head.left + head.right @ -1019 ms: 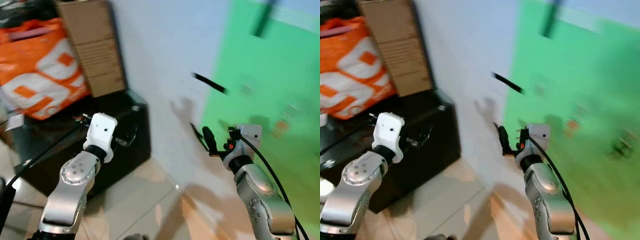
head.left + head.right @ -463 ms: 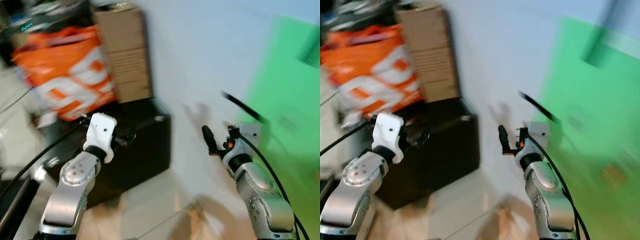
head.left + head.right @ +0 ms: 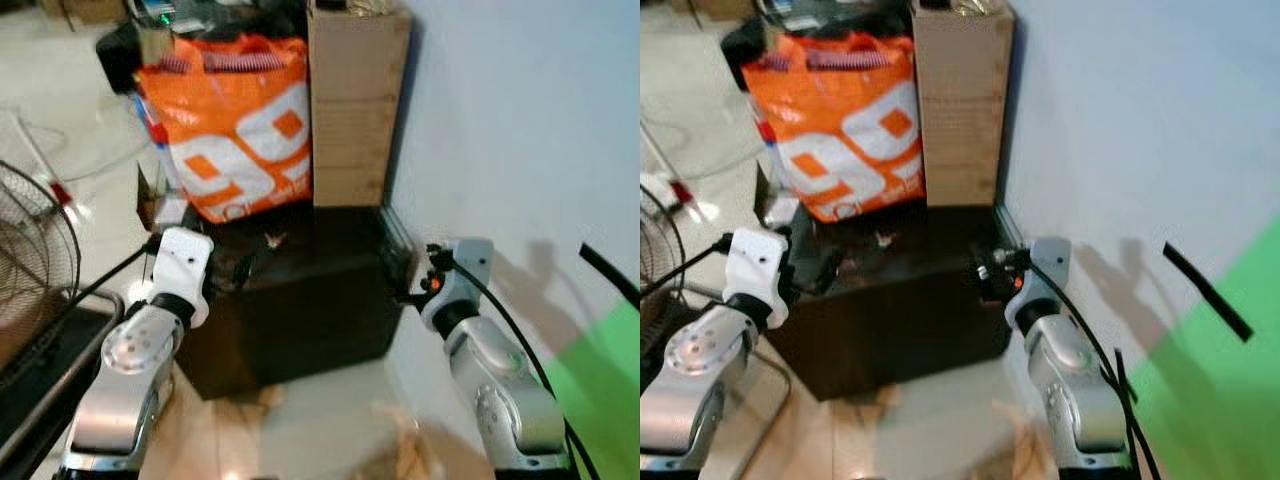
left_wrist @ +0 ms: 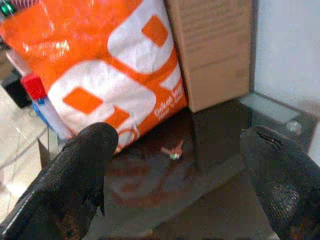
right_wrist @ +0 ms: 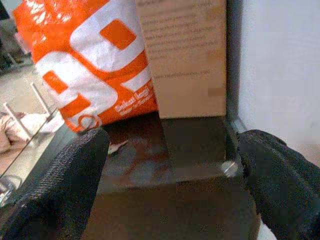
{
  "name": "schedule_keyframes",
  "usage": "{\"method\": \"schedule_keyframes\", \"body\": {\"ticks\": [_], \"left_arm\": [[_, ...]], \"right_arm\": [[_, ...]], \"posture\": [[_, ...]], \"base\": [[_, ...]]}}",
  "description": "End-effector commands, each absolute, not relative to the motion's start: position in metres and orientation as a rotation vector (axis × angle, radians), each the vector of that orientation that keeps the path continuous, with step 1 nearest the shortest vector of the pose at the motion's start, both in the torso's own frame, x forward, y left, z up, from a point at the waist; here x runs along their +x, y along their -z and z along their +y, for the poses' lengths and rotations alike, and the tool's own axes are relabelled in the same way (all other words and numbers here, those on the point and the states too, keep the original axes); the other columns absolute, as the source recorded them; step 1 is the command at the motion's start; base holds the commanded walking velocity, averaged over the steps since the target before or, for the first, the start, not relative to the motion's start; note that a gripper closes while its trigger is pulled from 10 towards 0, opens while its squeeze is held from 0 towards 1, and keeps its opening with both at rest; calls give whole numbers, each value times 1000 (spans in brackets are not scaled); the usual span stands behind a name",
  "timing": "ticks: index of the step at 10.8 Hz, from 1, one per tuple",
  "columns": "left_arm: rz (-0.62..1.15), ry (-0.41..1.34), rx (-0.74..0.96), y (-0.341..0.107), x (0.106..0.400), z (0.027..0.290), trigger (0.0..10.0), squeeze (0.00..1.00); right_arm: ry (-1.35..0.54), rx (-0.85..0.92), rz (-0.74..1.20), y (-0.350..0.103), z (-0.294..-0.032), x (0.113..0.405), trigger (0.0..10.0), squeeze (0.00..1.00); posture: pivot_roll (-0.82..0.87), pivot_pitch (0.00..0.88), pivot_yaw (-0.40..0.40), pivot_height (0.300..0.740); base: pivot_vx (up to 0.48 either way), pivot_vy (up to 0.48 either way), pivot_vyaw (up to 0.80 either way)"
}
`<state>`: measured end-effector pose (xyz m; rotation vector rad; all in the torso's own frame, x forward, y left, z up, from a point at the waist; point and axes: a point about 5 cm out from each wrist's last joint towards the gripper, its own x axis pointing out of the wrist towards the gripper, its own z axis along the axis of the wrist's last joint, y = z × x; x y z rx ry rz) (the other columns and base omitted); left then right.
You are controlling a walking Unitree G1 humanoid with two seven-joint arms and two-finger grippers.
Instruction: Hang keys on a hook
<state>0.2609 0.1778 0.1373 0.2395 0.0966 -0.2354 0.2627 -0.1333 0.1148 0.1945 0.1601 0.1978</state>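
Keys [image 4: 173,150] lie on the dark cabinet [image 3: 300,310] before the orange bag [image 3: 235,125]; I judge pickup comes first. My left gripper [image 4: 175,190] and right gripper [image 5: 170,190] hang spread and empty, so reaching down is next.

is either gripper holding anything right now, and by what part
Nothing is held. The left gripper and the right gripper are both open with bare fingers, raised in front of the dark cabinet, where a small key-like object lies on top.
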Motion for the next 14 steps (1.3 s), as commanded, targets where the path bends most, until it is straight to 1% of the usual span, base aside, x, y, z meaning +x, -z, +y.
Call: {"method": "schedule_keyframes", "body": {"ticks": [1,4,6,7,10,12,14], "left_arm": [[77,246,242,-141,261,174,10000,0],[71,245,242,-142,263,175,10000,0],[70,246,248,-142,265,174,10000,0],[68,249,248,-143,265,173,10000,0],[71,239,254,-142,265,174,10000,0],[66,240,247,-144,266,175,10000,0],[71,252,251,-142,268,174,10000,0]], "right_arm": [[-149,178,147,-116,-145,264,10000,1000],[-154,165,145,-117,-149,266,10000,1000],[-217,137,140,-119,-145,266,10000,1000],[-223,138,139,-119,-145,266,10000,1000],[-225,134,144,-117,-144,267,10000,1000],[-223,126,148,-116,-144,267,10000,1000],[-217,121,148,-116,-146,268,10000,1000]], "posture": [[22,0,11,740],[20,0,7,740],[25,0,5,740],[24,0,4,740],[24,0,9,740],[18,0,13,740],[16,0,16,740]], "base": [[292,0,0],[294,0,0],[296,0,0],[292,0,450],[292,0,792],[296,0,456],[296,0,0]]}}
